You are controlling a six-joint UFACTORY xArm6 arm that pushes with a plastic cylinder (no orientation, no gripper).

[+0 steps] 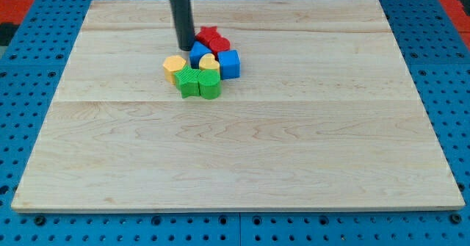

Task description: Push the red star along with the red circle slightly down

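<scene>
The red star point(208, 34) lies near the view's top centre, touching the red circle point(220, 45) just to its lower right. My tip point(183, 45) stands just left of the red star and above the yellow hexagon point(174, 66). Both red blocks sit at the top of a tight cluster. A blue block point(198, 53) lies right of my tip, slightly overlapping the rod.
The cluster also holds a blue cube point(230, 64), a yellow heart point(209, 62), a green star point(189, 81) and a green block point(210, 86). All sit on the wooden board point(235, 150), which rests on a blue pegboard point(29, 40).
</scene>
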